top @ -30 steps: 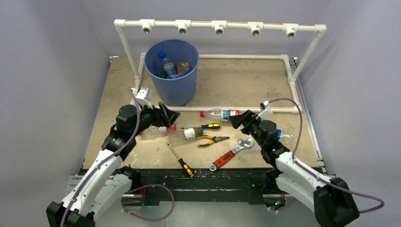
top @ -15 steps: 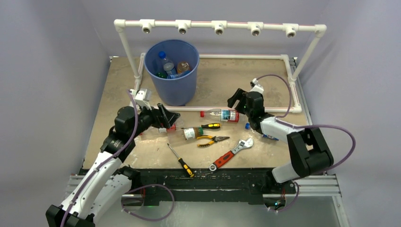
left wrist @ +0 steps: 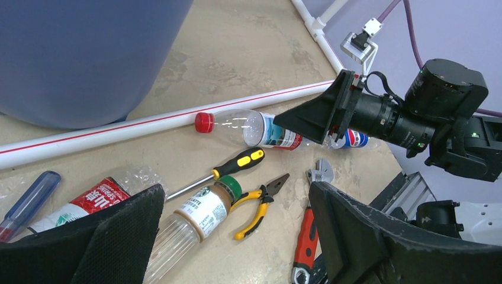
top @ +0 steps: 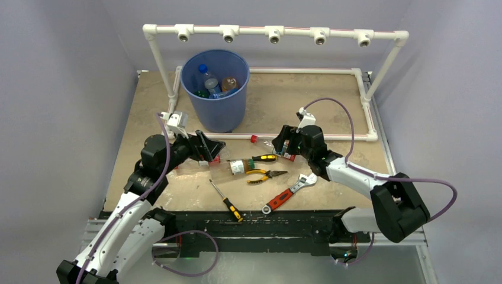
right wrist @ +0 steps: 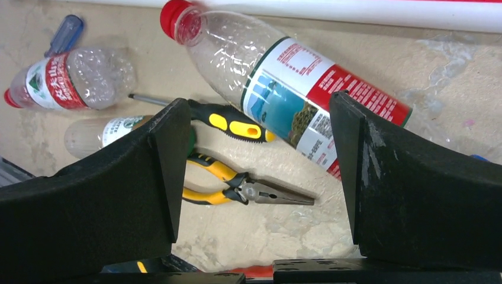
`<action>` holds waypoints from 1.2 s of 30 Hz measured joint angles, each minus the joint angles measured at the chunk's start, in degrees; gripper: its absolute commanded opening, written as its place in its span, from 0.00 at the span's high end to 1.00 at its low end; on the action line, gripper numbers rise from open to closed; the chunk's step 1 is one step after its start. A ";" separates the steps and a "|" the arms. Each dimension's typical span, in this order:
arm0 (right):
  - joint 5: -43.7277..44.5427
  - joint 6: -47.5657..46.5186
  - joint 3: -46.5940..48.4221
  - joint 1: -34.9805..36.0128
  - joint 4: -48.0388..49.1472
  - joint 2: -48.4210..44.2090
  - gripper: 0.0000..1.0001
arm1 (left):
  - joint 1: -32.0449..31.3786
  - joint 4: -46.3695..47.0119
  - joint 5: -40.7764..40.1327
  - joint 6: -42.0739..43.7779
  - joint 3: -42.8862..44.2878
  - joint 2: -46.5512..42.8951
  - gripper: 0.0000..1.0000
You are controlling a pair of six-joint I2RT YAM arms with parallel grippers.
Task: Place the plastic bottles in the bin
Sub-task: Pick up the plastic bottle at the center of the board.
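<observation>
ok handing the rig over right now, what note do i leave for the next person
Left pincer: open, holding nothing, over the crushed bottle.
Right pincer: open, over the red-capped bottle beside the pipe; not gripped.
Done: several bottles in the bin.
To do: those two, the green-capped bottle and a blue-labelled one by the right arm.

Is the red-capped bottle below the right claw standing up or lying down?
Lying down: the red-capped bottle rests on its side on the table, beside the white pipe, cap on.
</observation>
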 measured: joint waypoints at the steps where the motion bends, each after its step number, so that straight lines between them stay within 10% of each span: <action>1: -0.09 -0.48 0.00 0.31 -0.59 -0.46 0.13 | 0.00 0.02 0.02 0.00 0.00 -0.13 0.08; 8: 3.02 -3.91 -0.02 1.29 -6.10 -2.12 0.01 | 0.00 0.15 0.39 -0.02 0.00 -0.39 0.08; 36: 14.10 -16.92 19.56 10.45 -26.01 17.00 0.10 | 0.00 0.31 1.11 -0.02 0.00 -1.38 0.08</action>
